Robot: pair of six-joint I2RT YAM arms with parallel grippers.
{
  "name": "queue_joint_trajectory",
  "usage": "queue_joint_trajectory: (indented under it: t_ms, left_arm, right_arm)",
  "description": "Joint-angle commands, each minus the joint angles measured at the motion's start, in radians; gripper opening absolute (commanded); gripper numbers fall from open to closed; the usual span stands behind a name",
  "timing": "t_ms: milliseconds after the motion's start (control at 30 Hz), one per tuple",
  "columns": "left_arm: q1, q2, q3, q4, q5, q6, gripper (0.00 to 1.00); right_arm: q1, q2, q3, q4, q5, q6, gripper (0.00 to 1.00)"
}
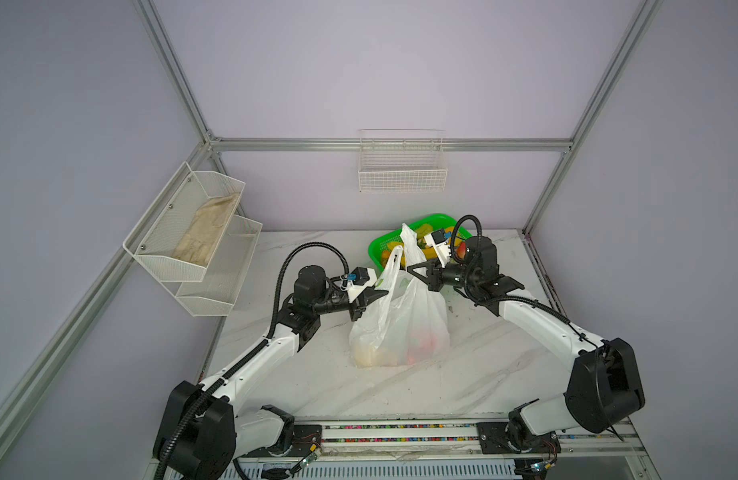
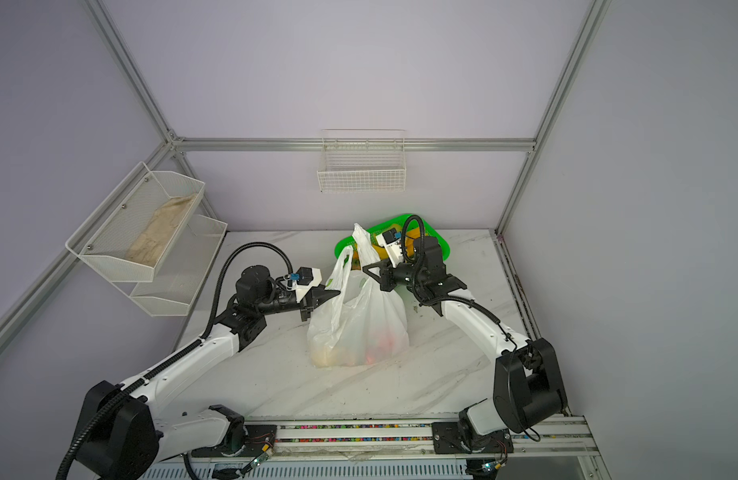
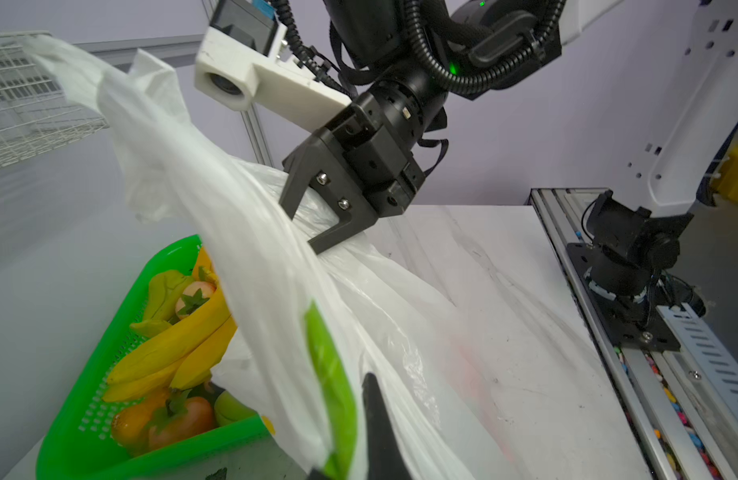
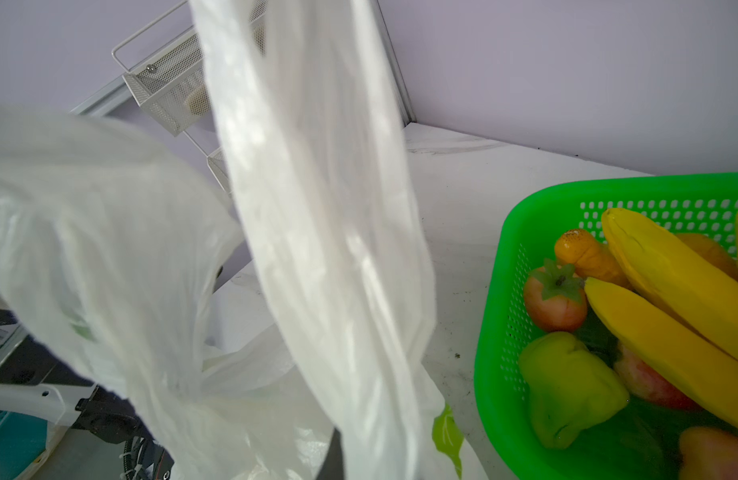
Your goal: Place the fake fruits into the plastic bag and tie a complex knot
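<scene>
Currently the plastic bag [image 1: 400,324] stands upright at the middle of the marble tabletop [image 1: 504,374], with its two handles pulled up and apart. Blurred red and yellowish fake fruits [image 1: 421,345] show through its thin wall at the bottom. The left gripper [image 1: 384,292] has its jaws closed on the bag's left handle, and the right gripper [image 1: 411,269] is pinched tight on the right handle, slightly farther back. Just behind the bag, at the far side of the table, sits the green mesh basket [image 1: 375,249]. It holds yellow bananas [image 4: 671,299], a green bell pepper [image 4: 567,386] and several red and orange fruits.
</scene>
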Motion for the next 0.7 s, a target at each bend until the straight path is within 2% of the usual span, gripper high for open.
queue_joint_trajectory:
  t_ms: [0, 367, 667]
  left_arm:
    - [-0.026, -0.007, 0.143, -0.183, -0.041, 0.218, 0.04]
    - [-0.047, 0.084, 0.4, -0.57, -0.116, 0.435, 0.0]
    - [-0.053, 0.128, 0.475, -0.637, -0.107, 0.498, 0.0]
  right_arm:
    - [-0.003, 0.009, 0.035, -0.04, -0.023, -0.065, 0.0]
    - [-0.003, -0.002, 0.042, -0.115, -0.116, -0.343, 0.0]
    - [-0.004, 0.048, 0.06, -0.082, -0.18, -0.366, 0.04]
